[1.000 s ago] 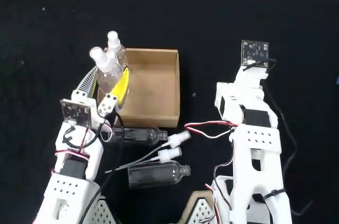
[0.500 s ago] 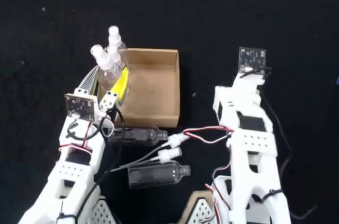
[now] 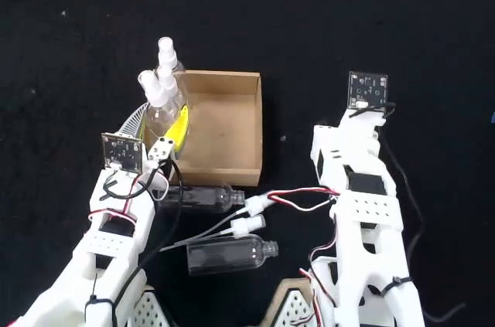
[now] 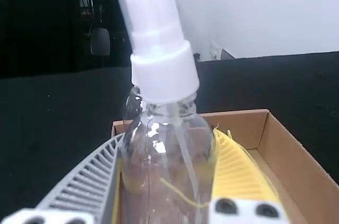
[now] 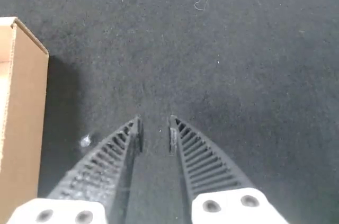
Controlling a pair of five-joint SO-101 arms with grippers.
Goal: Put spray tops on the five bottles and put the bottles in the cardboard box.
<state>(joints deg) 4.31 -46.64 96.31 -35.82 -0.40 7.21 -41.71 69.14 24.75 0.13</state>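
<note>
My left gripper [image 3: 162, 107] is shut on a clear bottle [image 3: 160, 110] with a white spray top [image 3: 151, 85], held upright over the left wall of the cardboard box [image 3: 228, 166]. The left wrist view shows that bottle [image 4: 167, 155] between the grey and yellow fingers, its top [image 4: 159, 49] above. Just behind it stands a second capped bottle [image 3: 167, 58]. On the table in front of the box lie two uncapped bottles [image 3: 197, 198] [image 3: 230, 255] and two loose spray tops [image 3: 259, 203] [image 3: 247, 225]. My right gripper [image 5: 155, 128] hovers over bare table, narrowly open and holding nothing.
The box's right wall [image 5: 18, 107] lies to one side of the right gripper. The black table [image 3: 325, 41] stretches wide behind and to the right of the box. Red and white cables [image 3: 298, 188] run from the right arm toward the loose tops.
My left arm has lowered the held bottle a little. The right arm has drawn back slightly.
</note>
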